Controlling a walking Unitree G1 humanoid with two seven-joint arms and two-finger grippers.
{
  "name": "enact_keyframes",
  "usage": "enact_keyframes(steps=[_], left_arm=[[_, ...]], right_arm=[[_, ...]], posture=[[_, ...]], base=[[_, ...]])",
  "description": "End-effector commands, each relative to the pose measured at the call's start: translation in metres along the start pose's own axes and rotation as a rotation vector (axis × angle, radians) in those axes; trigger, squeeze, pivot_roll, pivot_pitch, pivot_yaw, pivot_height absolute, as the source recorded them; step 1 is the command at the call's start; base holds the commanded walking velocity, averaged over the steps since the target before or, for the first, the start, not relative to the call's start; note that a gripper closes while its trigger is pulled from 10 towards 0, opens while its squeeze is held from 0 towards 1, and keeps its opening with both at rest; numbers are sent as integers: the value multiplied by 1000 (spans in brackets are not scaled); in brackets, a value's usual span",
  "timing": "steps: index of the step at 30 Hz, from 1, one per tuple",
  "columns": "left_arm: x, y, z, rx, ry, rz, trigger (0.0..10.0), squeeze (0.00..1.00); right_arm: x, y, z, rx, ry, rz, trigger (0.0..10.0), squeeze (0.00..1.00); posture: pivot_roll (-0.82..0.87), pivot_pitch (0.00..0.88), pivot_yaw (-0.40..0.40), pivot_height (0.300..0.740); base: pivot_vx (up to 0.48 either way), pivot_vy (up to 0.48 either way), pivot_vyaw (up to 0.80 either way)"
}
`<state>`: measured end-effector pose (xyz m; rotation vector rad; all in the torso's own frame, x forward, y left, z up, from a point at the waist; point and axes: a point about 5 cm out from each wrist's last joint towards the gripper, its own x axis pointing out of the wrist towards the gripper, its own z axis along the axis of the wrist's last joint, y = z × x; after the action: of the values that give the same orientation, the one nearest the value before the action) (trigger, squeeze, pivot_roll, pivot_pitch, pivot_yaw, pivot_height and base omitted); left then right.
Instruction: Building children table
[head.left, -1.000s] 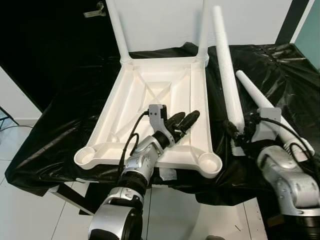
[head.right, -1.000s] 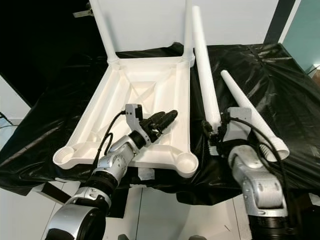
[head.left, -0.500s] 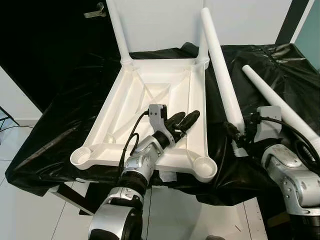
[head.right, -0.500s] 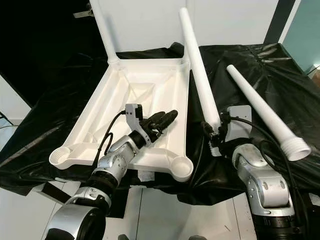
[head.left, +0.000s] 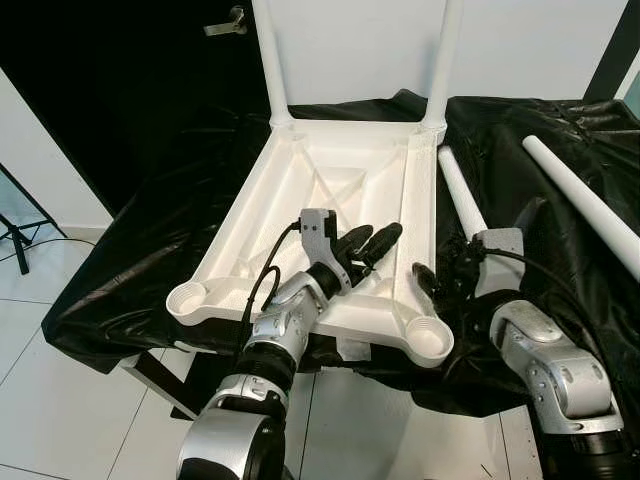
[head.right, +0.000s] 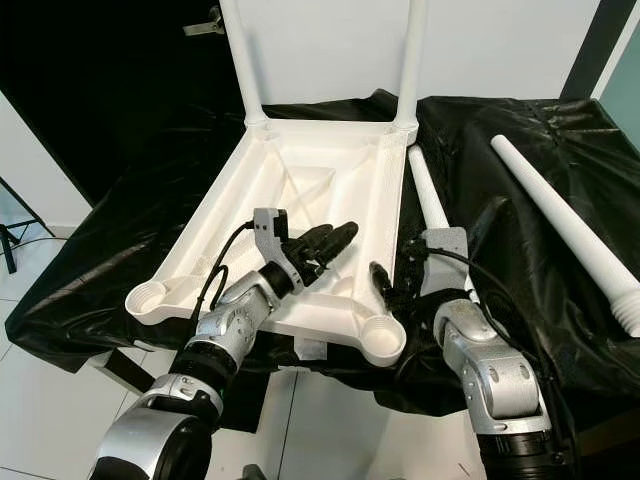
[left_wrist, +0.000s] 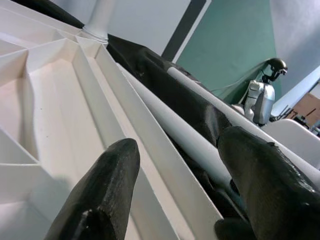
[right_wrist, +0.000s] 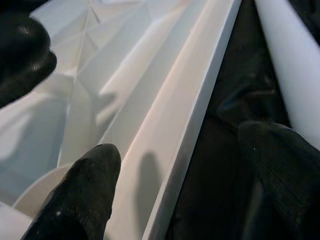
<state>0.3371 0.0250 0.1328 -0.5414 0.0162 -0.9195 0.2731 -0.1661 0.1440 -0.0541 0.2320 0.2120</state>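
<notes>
The white children's table top (head.left: 300, 190) lies upside down on the black cloth, with two legs (head.left: 271, 60) (head.left: 445, 55) standing in its far corners. Its near corner sockets (head.left: 187, 298) (head.left: 431, 340) hold nothing. My left gripper (head.left: 368, 243) is open and hovers over the underside by the right rail (left_wrist: 150, 130). Beside the near right socket, my right gripper (head.right: 392, 284) is open too, its fingers on either side of that rail (right_wrist: 195, 115). One loose leg (head.left: 458, 195) lies along the table's right edge. A second loose leg (head.left: 585, 205) lies further right.
The black cloth (head.left: 150, 250) drapes over the work table and hangs past its front edge. A dark doorway with a handle (head.left: 228, 22) is at the back left, against a white wall. Tiled floor (head.left: 60, 400) lies below.
My right gripper has let go of the leg it held upright. That leg now lies on the cloth beside the table, and the gripper has moved to the near right corner. The camera shifted.
</notes>
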Motion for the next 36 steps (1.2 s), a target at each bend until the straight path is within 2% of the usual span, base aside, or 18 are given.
enact_keyframes(steps=[1, 10, 12, 15, 17, 18, 21, 26, 27, 28, 29, 34, 36], left_arm=[[2, -5, -3, 1, 4, -35, 10000, 0], [1, -6, -6, 9, 16, -37, 10000, 0], [1, -7, -6, 10, 17, -38, 10000, 0], [1, -7, -7, 13, 20, -39, 10000, 0], [1, -7, -7, 13, 21, -38, 10000, 0], [1, -7, -7, 15, 23, -38, 10000, 0], [1, -7, -8, 19, 28, -37, 10000, 0], [2, -7, -9, 29, 36, -42, 10000, 0], [2, -8, -9, 32, 37, -44, 10000, 0], [2, -8, -9, 32, 37, -44, 10000, 0], [2, -8, -9, 35, 38, -46, 10000, 0], [2, -8, -9, 39, 39, -47, 10000, 0], [2, -8, -9, 44, 41, -47, 10000, 0]], right_arm=[[2, 0, -9, -6, 60, -20, 10000, 0], [5, -11, 5, 16, 27, -140, 10000, 0], [5, -16, 10, 36, 13, -187, 10000, 0], [3, -33, 22, 112, -4, -336, 10000, 0], [3, -37, 24, 129, -2, -366, 10000, 0], [1, -44, 23, 166, 19, -408, 10000, 1000], [-2, -55, 15, 233, 92, -473, 10000, 1000], [-2, -59, -1, 318, 190, -486, 10000, 1000], [0, -56, -3, 327, 204, -459, 10000, 804], [0, -56, -3, 327, 204, -459, 10000, 804], [3, -51, -3, 322, 210, -419, 10000, 0], [8, -42, -1, 296, 220, -347, 10000, 0], [11, -40, -6, 285, 257, -305, 10000, 0]], posture=[[-195, 0, 77, 740], [-195, 1, 77, 740], [-193, 2, 75, 740], [-193, 1, 75, 740], [-193, 1, 75, 740], [-194, 0, 72, 740], [-195, 0, 71, 740], [-193, 0, 70, 740], [-193, 0, 70, 740], [-193, 0, 70, 740], [-191, 0, 69, 740], [-186, 0, 68, 740], [-183, 0, 67, 740]], base=[[0, 0, 0], [0, 0, 0], [0, 0, 0], [0, 0, 0], [0, 0, 0], [0, 0, 0], [0, 0, 0], [0, 0, 0], [0, 0, 0], [0, 0, 0], [0, 0, 0], [0, 0, 0], [0, 0, 0]])
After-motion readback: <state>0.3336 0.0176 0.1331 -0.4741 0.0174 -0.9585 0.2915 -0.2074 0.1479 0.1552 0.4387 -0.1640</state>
